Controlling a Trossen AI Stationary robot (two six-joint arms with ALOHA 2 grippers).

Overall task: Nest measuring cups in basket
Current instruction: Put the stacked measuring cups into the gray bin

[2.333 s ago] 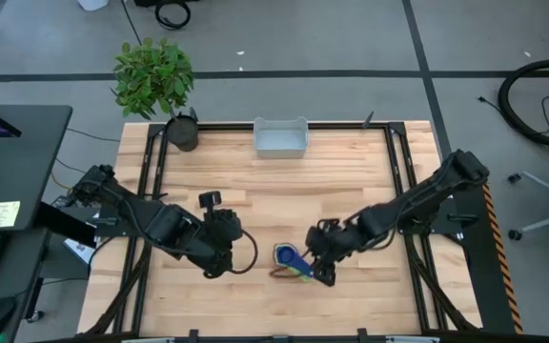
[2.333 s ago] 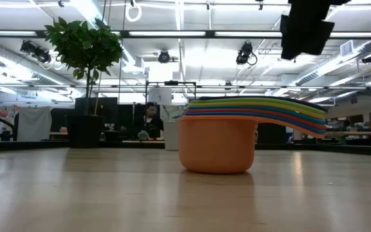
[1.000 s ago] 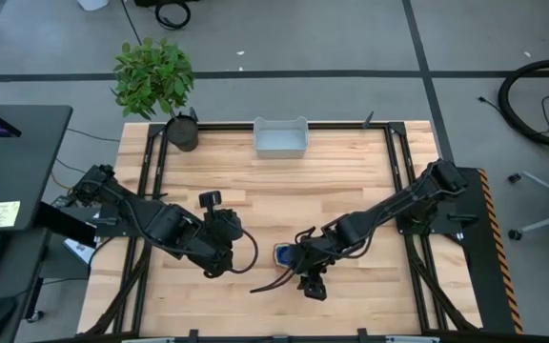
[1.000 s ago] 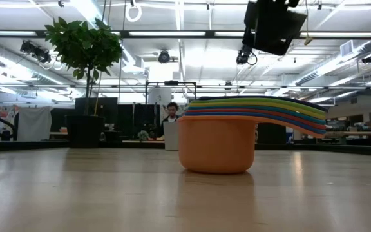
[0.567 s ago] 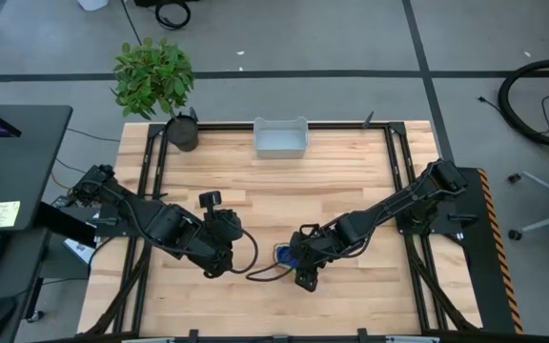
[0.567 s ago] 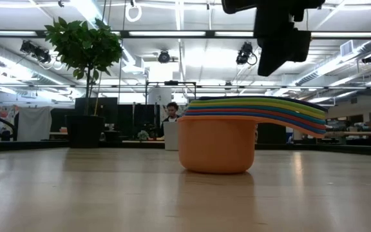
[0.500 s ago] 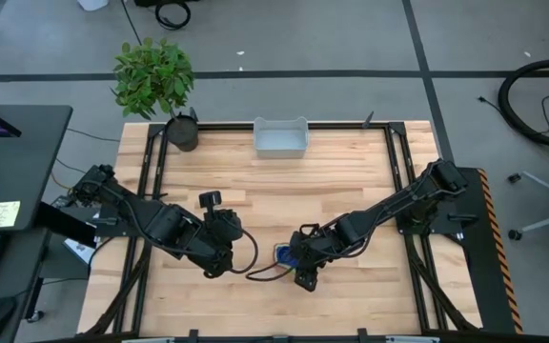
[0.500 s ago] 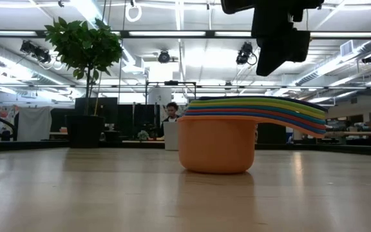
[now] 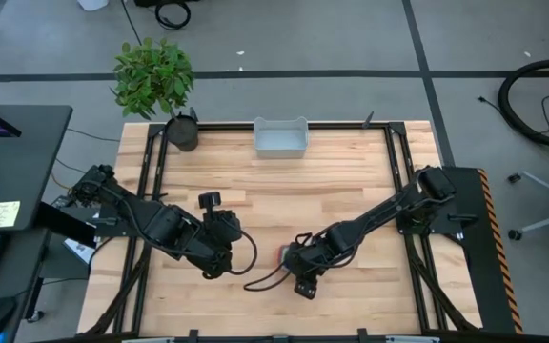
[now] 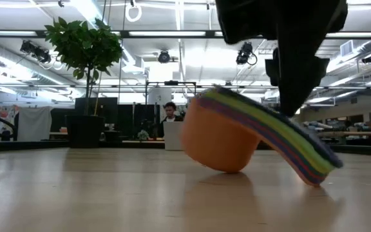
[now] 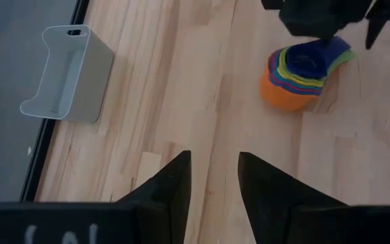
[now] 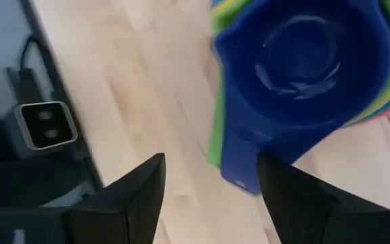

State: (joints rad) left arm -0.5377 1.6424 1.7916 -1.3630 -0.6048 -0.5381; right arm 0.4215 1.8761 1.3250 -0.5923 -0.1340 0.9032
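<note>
Wooden table (image 9: 274, 191) with dark frame rails along its edges. Potted plant (image 9: 155, 78) in a dark round pot (image 9: 183, 131) at the table's far left corner; in the low view it stands left of centre. Desk (image 9: 12, 162) left of the table. Coiled black cable (image 9: 541, 100) on the grey floor, right. Person (image 10: 169, 113) in the room beyond.
</note>
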